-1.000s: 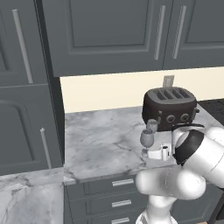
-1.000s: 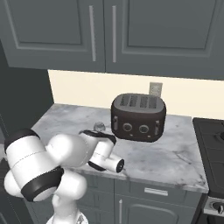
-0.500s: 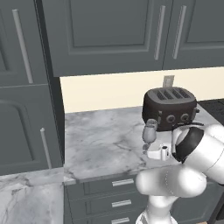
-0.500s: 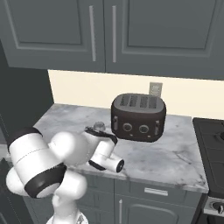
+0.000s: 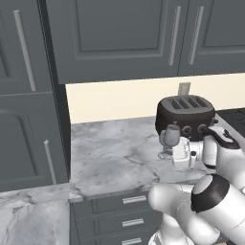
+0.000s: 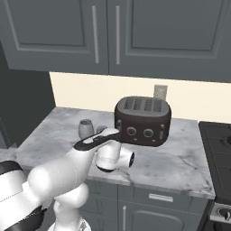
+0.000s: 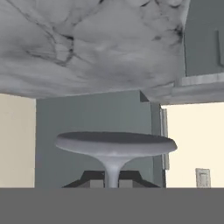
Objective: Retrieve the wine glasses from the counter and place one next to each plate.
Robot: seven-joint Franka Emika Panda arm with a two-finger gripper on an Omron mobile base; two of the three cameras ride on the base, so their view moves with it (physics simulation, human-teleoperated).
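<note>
**Gripper clamped on the glass stem**

Left base view: your small clear grey-tinted wine glass (image 5: 170, 135) is held above the white marble counter (image 5: 115, 155), just in front of the dark four-slot toaster (image 5: 185, 116).

Hand view: your gripper (image 7: 112, 182) pinches the stem below the foot.

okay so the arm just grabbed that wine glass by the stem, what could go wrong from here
The pincer is shut on only the thin stem of the wine glass, so the glass might tilt or slip as it is lifted. The toaster stands close behind the glass; a careless swing could knock the bowl against it.
</note>
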